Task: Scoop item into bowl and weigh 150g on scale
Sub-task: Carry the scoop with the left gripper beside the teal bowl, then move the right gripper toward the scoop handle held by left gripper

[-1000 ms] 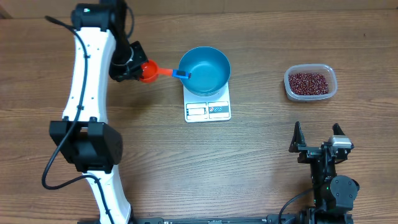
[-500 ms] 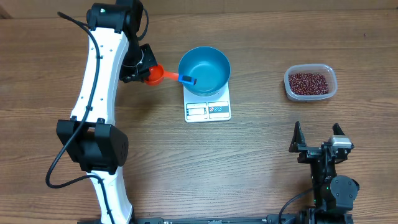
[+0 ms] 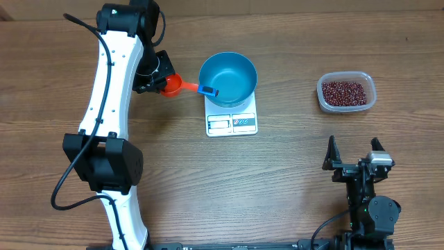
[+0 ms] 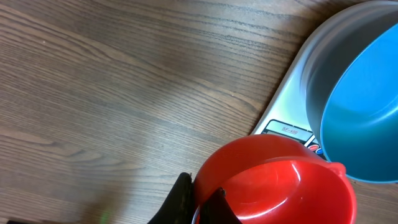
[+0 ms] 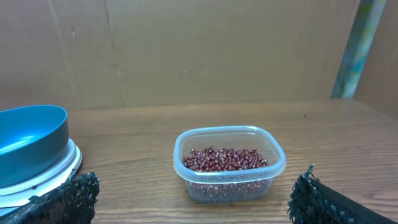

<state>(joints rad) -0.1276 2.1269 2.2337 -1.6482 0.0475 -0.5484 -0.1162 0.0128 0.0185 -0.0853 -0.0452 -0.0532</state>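
Our left gripper point(image 3: 157, 82) is clamped on the empty red scoop point(image 3: 171, 84) beside the blue bowl point(image 3: 228, 78) on the scale point(image 3: 232, 123); the beans point(image 3: 342, 92) lie well apart in the clear tub point(image 3: 321, 98); our right gripper point(image 3: 352, 156) stands wide; we should carry the scoop across level and dip shallowly.

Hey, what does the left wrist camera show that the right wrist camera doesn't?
Only the left wrist view shows the red scoop, empty inside. Only the right wrist view shows the clear tub of beans. Both show the blue bowl sitting on the white scale, and the wooden table.
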